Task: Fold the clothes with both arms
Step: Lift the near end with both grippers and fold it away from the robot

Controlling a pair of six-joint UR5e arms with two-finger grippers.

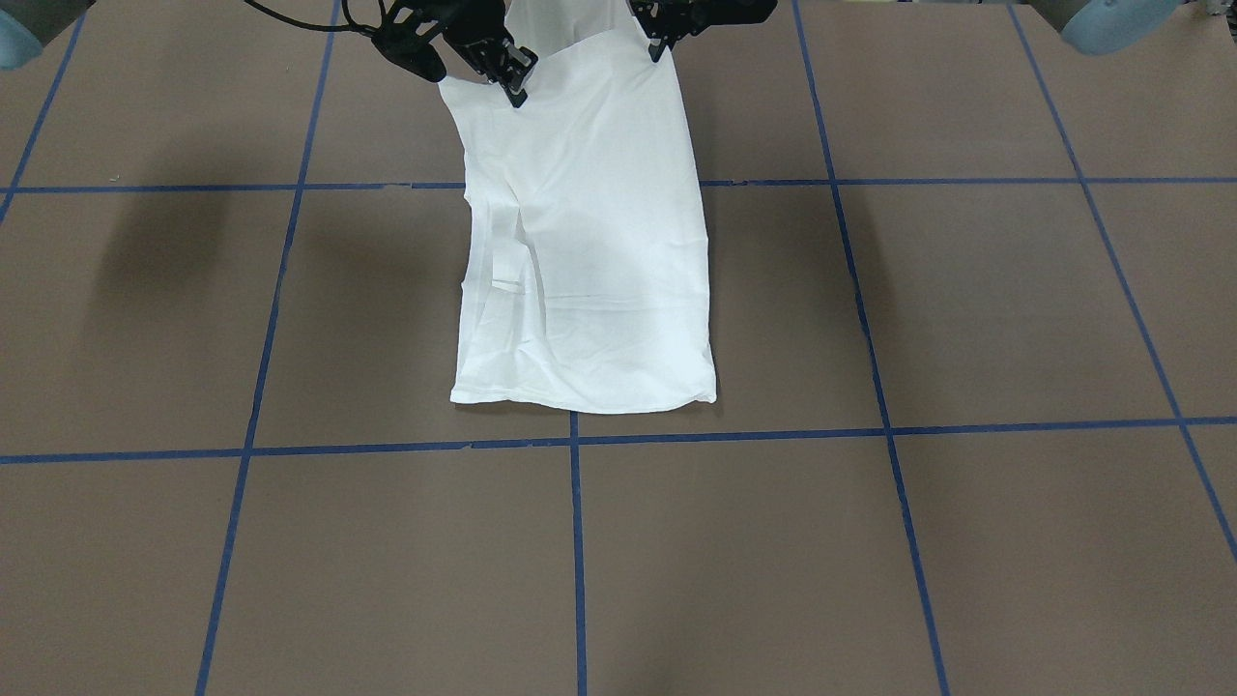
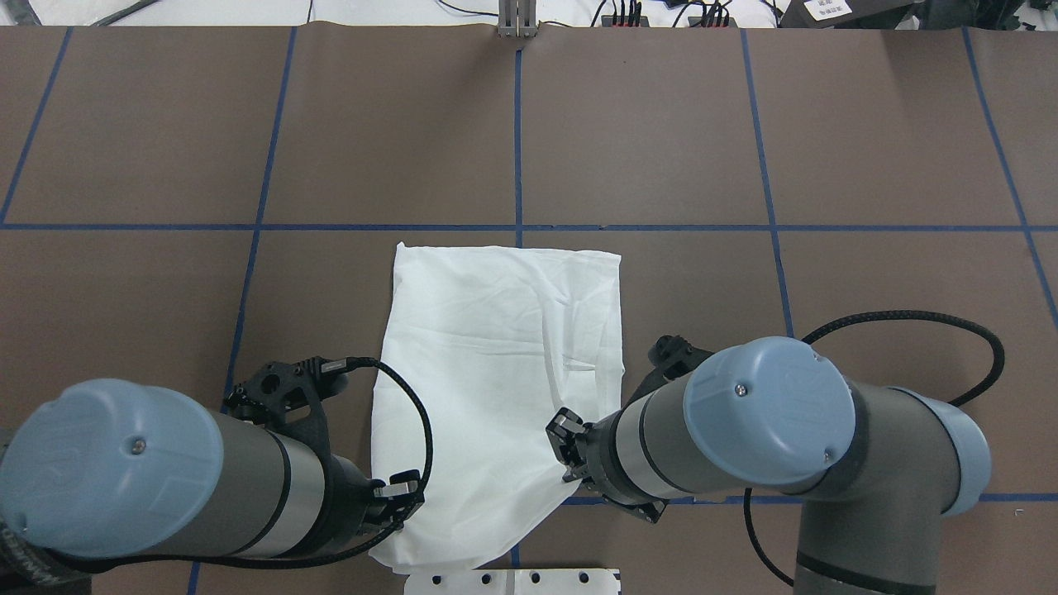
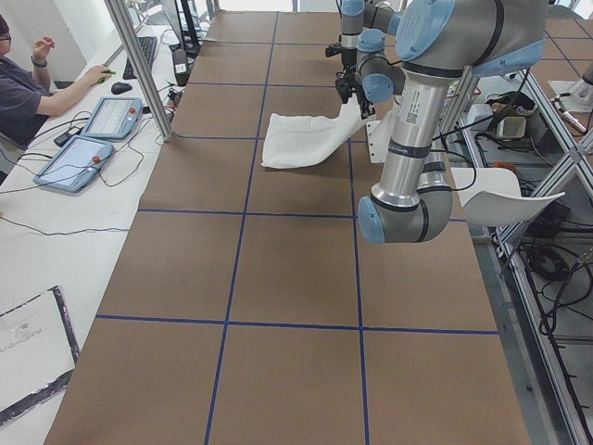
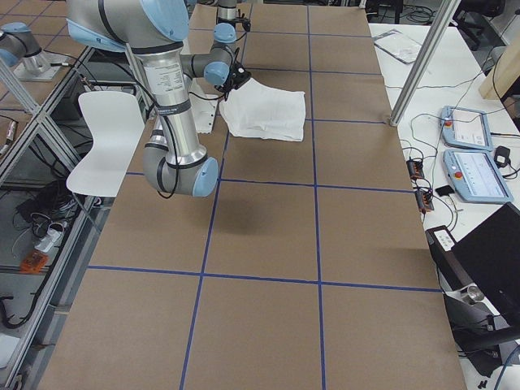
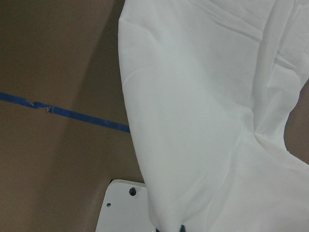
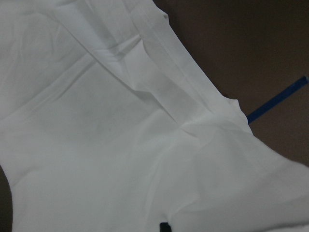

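Note:
The white T-shirt [image 1: 589, 251] lies folded into a long strip on the brown table [image 1: 966, 319], with no text showing. Its far end lies flat [image 2: 504, 281]. Its near end is lifted off the table at the robot's side [image 3: 301, 139]. My left gripper [image 2: 402, 496] is shut on the shirt's near left corner and shows at the top of the front-facing view [image 1: 660, 43]. My right gripper [image 2: 566, 446] is shut on the near right corner [image 1: 512, 82]. Both wrist views are filled with hanging white cloth [image 5: 203, 121] [image 6: 120, 135].
The white metal pedestal plate [image 2: 512, 581] sits at the table's near edge, just under the lifted cloth [image 5: 120, 212]. Blue tape lines [image 1: 577, 541] grid the table. An operator [image 3: 18, 83] and tablets [image 3: 93, 139] are at a side desk.

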